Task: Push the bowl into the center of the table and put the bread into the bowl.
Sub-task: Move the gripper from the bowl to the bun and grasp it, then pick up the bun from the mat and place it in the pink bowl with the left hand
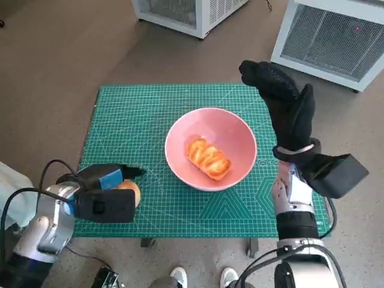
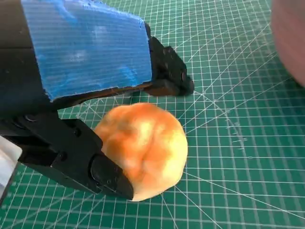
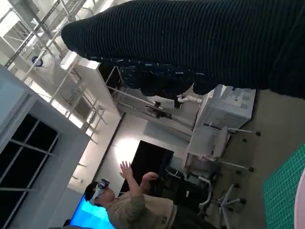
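Bowl point(image 1: 210, 149) sits mid-table with one bread point(image 1: 209, 158) inside; left hand point(image 1: 103, 187) closes around a bun point(image 2: 143, 149) near the front-left corner, apparently to lift it; right hand point(image 1: 287, 108) raised, spread, empty.

right hand point(image 3: 200, 43) in its black knitted glove spanned the frame as a dark band; nothing seen in it. beyond: a person point(image 3: 138, 202) with both hands raised, pale cabinets point(image 3: 217, 121), green mat point(image 3: 288, 191) corner, pink bowl point(image 3: 301, 205) edge.
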Robot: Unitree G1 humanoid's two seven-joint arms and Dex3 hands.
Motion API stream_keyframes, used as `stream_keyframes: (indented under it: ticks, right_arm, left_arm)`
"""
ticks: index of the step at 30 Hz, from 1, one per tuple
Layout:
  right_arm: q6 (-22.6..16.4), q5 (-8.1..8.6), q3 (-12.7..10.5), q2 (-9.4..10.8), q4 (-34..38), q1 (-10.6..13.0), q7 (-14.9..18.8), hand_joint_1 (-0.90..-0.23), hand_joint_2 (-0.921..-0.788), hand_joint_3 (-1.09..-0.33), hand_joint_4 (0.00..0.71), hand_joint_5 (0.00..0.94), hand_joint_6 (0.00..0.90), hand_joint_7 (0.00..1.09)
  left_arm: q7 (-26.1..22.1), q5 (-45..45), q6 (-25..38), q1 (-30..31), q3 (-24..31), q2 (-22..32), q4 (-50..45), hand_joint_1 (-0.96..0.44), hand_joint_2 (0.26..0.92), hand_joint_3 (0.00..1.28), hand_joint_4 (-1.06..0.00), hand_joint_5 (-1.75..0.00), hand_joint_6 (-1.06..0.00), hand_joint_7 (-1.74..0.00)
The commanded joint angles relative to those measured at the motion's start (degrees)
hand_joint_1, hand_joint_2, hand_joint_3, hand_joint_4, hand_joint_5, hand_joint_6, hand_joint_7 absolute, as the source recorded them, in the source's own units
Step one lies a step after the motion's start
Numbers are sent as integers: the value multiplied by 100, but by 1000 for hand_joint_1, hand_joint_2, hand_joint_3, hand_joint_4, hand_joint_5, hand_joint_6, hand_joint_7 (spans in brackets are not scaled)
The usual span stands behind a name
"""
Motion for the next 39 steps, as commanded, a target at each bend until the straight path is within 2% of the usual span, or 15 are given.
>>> stream_keyframes:
  ticks: [1,3,4,7,10,18,27,32,39]
  right_arm:
    - [90,-32,5,-9,-18,133,-41,-721,-921,-748,222,1,94,522]
    - [97,-28,7,-11,-35,142,-38,-722,-921,-748,222,1,94,522]
    - [102,-25,8,-13,-40,144,-36,-722,-921,-748,222,1,94,522]
    - [116,-20,6,-21,-49,147,-31,-724,-921,-748,222,1,94,522]
    - [132,-21,6,-29,-62,148,-32,-724,-921,-748,222,1,92,521]
    - [127,-26,7,-28,-30,135,-23,-724,-921,-749,220,0,89,521]
    - [121,-14,5,-19,55,92,3,-724,-921,-749,219,0,88,522]
    - [124,-3,7,-16,85,74,17,-723,-921,-750,217,0,86,522]
    - [130,16,10,-12,88,75,35,-720,-921,-751,217,0,85,524]
  left_arm:
    - [138,241,-169,118,-201,-25,320,270,864,97,-700,-801,-798,-299]
    - [132,228,-239,136,-167,20,293,139,888,90,-704,-1015,-709,-678]
    - [117,211,-265,142,-141,41,267,90,893,84,-711,-1085,-693,-812]
    - [-1,51,-297,168,31,109,74,30,895,75,-723,-1159,-687,-965]
    - [-88,-161,-293,190,251,133,-140,11,890,76,-738,-1117,-686,-1072]
    - [-68,-684,-279,101,978,134,-877,3,878,69,-782,-1054,-710,-1095]
    - [225,-1251,-122,-400,1742,-190,-1816,4,894,54,-781,-1042,-676,-1141]
    - [530,-1305,-229,-812,1763,-456,-1974,4,887,38,-827,-987,-700,-1121]
    - [858,-913,-245,-1524,1258,-938,-1863,4,878,21,-877,-938,-728,-1081]
